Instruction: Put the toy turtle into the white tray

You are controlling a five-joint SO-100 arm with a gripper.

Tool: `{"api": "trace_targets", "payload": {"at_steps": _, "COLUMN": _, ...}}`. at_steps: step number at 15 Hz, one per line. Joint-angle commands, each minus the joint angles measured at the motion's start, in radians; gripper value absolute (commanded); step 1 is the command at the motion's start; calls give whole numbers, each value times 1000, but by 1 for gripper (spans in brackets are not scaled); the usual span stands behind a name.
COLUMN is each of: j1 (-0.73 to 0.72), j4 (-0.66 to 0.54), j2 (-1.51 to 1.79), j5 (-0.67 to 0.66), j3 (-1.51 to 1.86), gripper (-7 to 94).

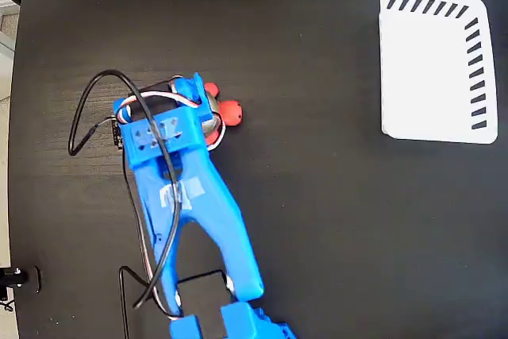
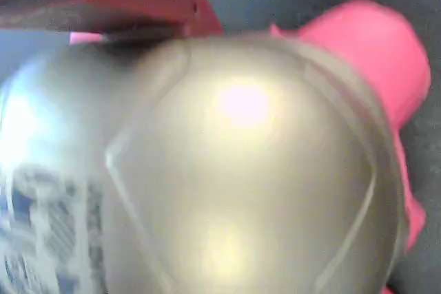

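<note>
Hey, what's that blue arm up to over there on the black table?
The blue arm has its gripper down over the toy turtle, whose red-orange head and feet poke out beside it in the fixed view. In the wrist view the shiny shell fills almost the whole picture, so the camera is very close, but whether the fingers have closed on it cannot be told. The white tray lies empty, far off toward the upper right of the table.

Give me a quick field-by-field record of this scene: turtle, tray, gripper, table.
toy turtle: on the table, mostly hidden under the gripper in the fixed view; its shell fills the wrist view
white tray: upper right in the fixed view, holds nothing
gripper: directly over the turtle; open or shut cannot be told
table: black surface
</note>
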Motion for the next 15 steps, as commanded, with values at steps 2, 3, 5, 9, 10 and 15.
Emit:
{"api": "trace_targets", "payload": {"at_steps": 2, "j1": 2, "j4": 15, "j2": 83, "j5": 18, "j3": -12, "gripper": -4}}
{"api": "trace_targets", "payload": {"at_steps": 3, "j1": 3, "j4": 37, "j2": 118, "j5": 15, "j3": -12, "gripper": -4}}
{"api": "trace_targets", "payload": {"at_steps": 5, "j1": 15, "j4": 95, "j2": 219, "j5": -2, "j3": -17, "gripper": -4}}
{"api": "trace_targets", "payload": {"at_steps": 9, "j1": 100, "j4": 173, "j2": 462, "j5": -97, "j3": -18, "gripper": -3}}
{"api": "trace_targets", "payload": {"at_steps": 10, "j1": 130, "j4": 186, "j2": 499, "j5": -123, "j3": -25, "gripper": -3}}
{"api": "trace_targets", "payload": {"at_steps": 15, "j1": 341, "j4": 348, "j2": 566, "j5": -256, "j3": -183, "gripper": -3}}
